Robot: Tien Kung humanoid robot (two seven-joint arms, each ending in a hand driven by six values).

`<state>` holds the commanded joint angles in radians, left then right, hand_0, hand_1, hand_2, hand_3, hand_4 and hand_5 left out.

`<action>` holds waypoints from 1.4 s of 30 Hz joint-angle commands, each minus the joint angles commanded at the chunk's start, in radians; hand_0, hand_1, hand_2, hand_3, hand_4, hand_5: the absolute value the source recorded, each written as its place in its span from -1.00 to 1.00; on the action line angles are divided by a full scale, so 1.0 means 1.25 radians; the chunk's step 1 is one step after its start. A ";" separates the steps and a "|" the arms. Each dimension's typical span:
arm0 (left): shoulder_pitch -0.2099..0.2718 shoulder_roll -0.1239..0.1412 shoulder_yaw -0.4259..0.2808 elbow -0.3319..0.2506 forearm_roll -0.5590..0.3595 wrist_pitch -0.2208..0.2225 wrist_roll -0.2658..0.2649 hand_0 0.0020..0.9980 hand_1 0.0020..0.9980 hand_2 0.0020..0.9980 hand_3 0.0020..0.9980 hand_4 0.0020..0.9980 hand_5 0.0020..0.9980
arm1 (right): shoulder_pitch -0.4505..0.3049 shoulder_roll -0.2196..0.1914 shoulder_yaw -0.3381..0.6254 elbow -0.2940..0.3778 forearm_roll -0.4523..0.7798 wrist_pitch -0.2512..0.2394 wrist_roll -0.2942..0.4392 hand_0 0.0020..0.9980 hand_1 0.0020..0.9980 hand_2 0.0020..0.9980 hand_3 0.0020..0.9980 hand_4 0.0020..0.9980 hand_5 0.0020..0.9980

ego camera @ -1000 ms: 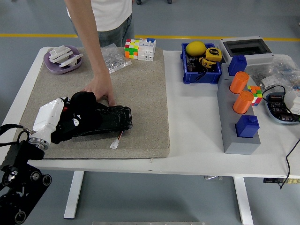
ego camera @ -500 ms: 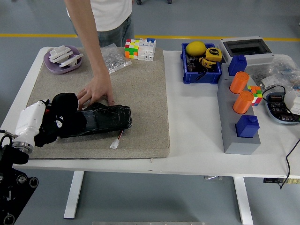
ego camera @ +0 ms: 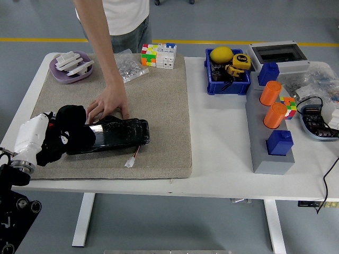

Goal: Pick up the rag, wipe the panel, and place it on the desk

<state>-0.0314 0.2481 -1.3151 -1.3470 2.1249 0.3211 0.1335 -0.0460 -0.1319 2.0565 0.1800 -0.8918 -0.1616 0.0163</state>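
We press the rag (ego camera: 69,129), gripped in our left robot hand (ego camera: 50,138), flat along the panel (ego camera: 119,135) while the person's hand (ego camera: 108,103) steadies it.

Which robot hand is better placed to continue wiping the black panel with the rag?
The left. The left robot hand already grips the black rag at the left end of the panel, which a person's hand steadies on the mat. The right robot hand is not in view.
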 joint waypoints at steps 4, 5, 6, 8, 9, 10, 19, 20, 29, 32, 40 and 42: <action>-0.021 -0.006 0.026 0.008 -0.006 0.002 0.002 -0.40 -0.38 0.06 0.03 -0.50 -1.00 | 0.001 0.000 -0.001 0.000 0.001 0.000 0.000 0.38 0.21 0.17 0.13 0.95 -0.16; -0.024 -0.007 0.030 0.009 -0.007 0.002 0.003 -0.40 -0.38 0.06 0.03 -0.50 -1.00 | 0.001 0.000 -0.002 0.000 0.001 0.000 0.000 0.38 0.21 0.17 0.13 0.95 -0.16; -0.032 -0.012 0.039 0.011 -0.009 0.002 0.003 -0.40 -0.38 0.06 0.03 -0.50 -1.00 | 0.001 0.000 0.000 0.000 -0.001 0.000 0.000 0.38 0.21 0.17 0.13 0.95 -0.16; -0.042 -0.018 0.053 0.013 -0.010 0.002 0.005 -0.40 -0.38 0.06 0.03 -0.50 -1.00 | 0.002 0.000 0.001 0.000 -0.003 0.000 0.000 0.38 0.21 0.17 0.13 0.95 -0.16; -0.047 -0.020 0.061 0.014 -0.011 0.002 0.005 -0.40 -0.38 0.06 0.03 -0.49 -1.00 | 0.002 0.000 0.001 0.000 -0.004 0.000 0.000 0.38 0.21 0.17 0.13 0.95 -0.16; -0.053 -0.022 0.072 0.015 -0.013 0.002 0.005 -0.40 -0.38 0.06 0.03 -0.49 -1.00 | 0.002 0.000 0.002 0.000 -0.004 0.001 0.000 0.38 0.21 0.17 0.13 0.95 -0.16; -0.095 -0.035 0.141 0.031 -0.023 -0.002 0.011 -0.41 -0.37 0.06 0.03 -0.48 -1.00 | 0.003 -0.002 0.000 0.000 -0.004 0.002 -0.001 0.38 0.21 0.17 0.13 0.96 -0.16; -0.097 -0.035 0.146 0.031 -0.024 -0.002 0.011 -0.41 -0.37 0.06 0.03 -0.48 -1.00 | 0.003 -0.002 -0.002 0.000 -0.003 0.002 -0.001 0.38 0.21 0.17 0.13 0.96 -0.16; -0.142 -0.044 0.237 0.043 -0.038 -0.004 0.015 -0.41 -0.37 0.06 0.03 -0.47 -1.00 | 0.007 -0.005 0.000 0.000 -0.006 0.003 -0.001 0.38 0.21 0.17 0.13 0.96 -0.16; -0.153 -0.051 0.261 0.045 -0.042 -0.004 0.016 -0.41 -0.37 0.06 0.03 -0.47 -1.00 | 0.007 -0.006 -0.001 0.000 -0.007 0.004 -0.001 0.38 0.21 0.17 0.13 0.96 -0.16; -0.174 -0.054 0.340 0.030 -0.051 -0.002 0.020 -0.41 -0.37 0.06 0.03 -0.46 -1.00 | 0.007 -0.006 -0.006 0.000 -0.005 0.004 -0.002 0.38 0.21 0.17 0.13 0.96 -0.16; -0.176 -0.056 0.354 0.026 -0.051 -0.002 0.021 -0.41 -0.37 0.06 0.03 -0.46 -1.00 | 0.007 -0.006 -0.009 0.000 -0.003 0.004 -0.002 0.38 0.21 0.17 0.13 0.96 -0.16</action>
<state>-0.2520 0.1787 -0.8731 -1.3145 2.0611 0.3182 0.1602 -0.0374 -0.1390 2.0458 0.1800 -0.8950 -0.1564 0.0134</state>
